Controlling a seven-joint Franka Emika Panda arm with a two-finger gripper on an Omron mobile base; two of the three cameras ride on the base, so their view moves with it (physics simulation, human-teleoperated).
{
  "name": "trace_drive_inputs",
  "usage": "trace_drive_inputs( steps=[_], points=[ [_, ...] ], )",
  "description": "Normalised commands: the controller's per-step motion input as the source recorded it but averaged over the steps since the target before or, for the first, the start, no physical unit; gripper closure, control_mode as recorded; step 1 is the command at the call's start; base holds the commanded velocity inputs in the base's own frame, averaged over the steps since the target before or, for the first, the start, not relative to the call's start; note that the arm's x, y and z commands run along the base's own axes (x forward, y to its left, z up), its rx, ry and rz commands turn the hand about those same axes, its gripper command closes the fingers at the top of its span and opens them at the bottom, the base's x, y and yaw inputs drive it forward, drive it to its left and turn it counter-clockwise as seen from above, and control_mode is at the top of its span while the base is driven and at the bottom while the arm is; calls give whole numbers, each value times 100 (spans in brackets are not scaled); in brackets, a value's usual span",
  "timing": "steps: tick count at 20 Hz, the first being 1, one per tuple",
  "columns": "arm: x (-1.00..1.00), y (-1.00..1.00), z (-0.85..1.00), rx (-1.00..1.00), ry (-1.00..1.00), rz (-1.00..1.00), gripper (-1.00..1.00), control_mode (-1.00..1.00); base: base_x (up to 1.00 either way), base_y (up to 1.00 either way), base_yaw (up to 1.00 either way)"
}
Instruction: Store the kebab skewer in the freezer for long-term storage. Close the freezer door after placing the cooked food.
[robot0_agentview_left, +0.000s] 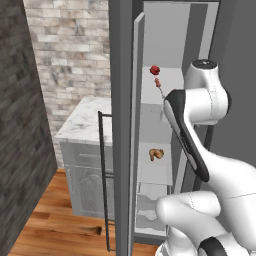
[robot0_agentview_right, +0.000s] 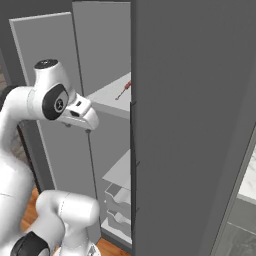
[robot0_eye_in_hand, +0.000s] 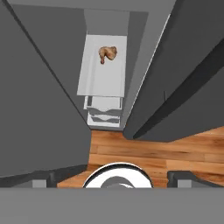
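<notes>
The skewer (robot0_agentview_left: 159, 85) already lies on the upper freezer (robot0_agentview_right: 200, 125) shelf beside a red ball (robot0_agentview_left: 155, 69), while the gripper (robot0_eye_in_hand: 117, 177), jaws wide apart and empty, faces down the opening with the door (robot0_agentview_left: 121, 150) ajar to its left.

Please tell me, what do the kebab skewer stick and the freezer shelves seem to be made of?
The kebab skewer stick looks like thin bare metal: it is silver-grey and slender, though small here. The freezer shelves look like matte white plastic, plain and without shine; the rendering leaves this open.
</notes>
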Motion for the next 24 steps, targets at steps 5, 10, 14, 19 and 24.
trace_drive_inputs(
  steps=[5, 10, 14, 19, 24],
  points=[
    [-67, -1, 0, 0, 1, 6, -100, -100, 0, 0, 0],
    [-62, 0, 0, 0, 9, 2, -100, -100, 0, 0, 0],
    [-64, 0, -4, 0, 7, 0, -100, -100, 0, 0, 0],
    [-37, -2, -24, 0, 15, 0, -100, -100, 0, 0, 0],
    [-2, -2, -14, 0, 23, 4, -100, -100, 0, 0, 0]
  ],
)
